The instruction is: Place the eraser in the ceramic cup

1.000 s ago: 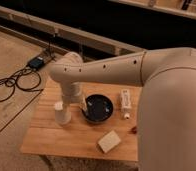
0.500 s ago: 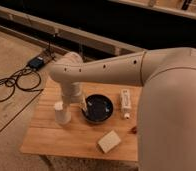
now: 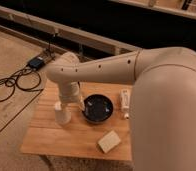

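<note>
Pale eraser [image 3: 109, 141] lies apart from the hand [image 3: 61, 113] hanging beside the black bowl [image 3: 97, 119].

One wooden table [image 3: 46, 137] bears one black bowl [image 3: 97, 109], one pale eraser [image 3: 109, 141] at the bowl's five o'clock, and one white oblong object [image 3: 124, 99]. One gripper [image 3: 62, 116] hangs at the bowl's nine o'clock.

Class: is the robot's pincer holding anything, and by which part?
Cannot be told: the pincer hangs beside the black bowl; the eraser lies free on the table.
</note>
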